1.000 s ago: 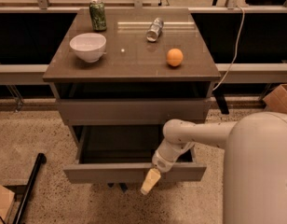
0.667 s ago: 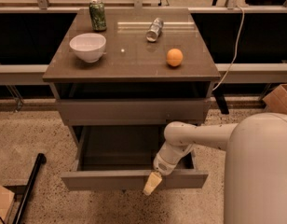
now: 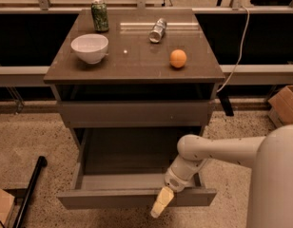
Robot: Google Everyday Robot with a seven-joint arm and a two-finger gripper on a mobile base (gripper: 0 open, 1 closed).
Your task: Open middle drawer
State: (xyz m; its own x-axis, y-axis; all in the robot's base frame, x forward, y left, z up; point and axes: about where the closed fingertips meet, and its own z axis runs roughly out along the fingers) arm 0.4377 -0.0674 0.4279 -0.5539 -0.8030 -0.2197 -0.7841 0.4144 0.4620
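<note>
Looks basically done: found middle drawer (image 3: 113, 199) pulled far out toward near side, under closed upper panel (image 3: 137, 113). Found gripper (image 3: 161, 204) against its front panel, right of centre; cannot tell whether open or clamped. Left: backing off

We see the middle drawer (image 3: 108, 199) pulled far out, its flat, handleless grey-brown front panel standing well forward of the front edge of the counter (image 3: 137, 68) and roughly parallel to it. Its shallow inside lies open to view, darker toward the back under the counter. Our gripper (image 3: 161, 204) hangs over the panel's upper rim, right of its middle, on the side of the counter's front right corner.
</note>
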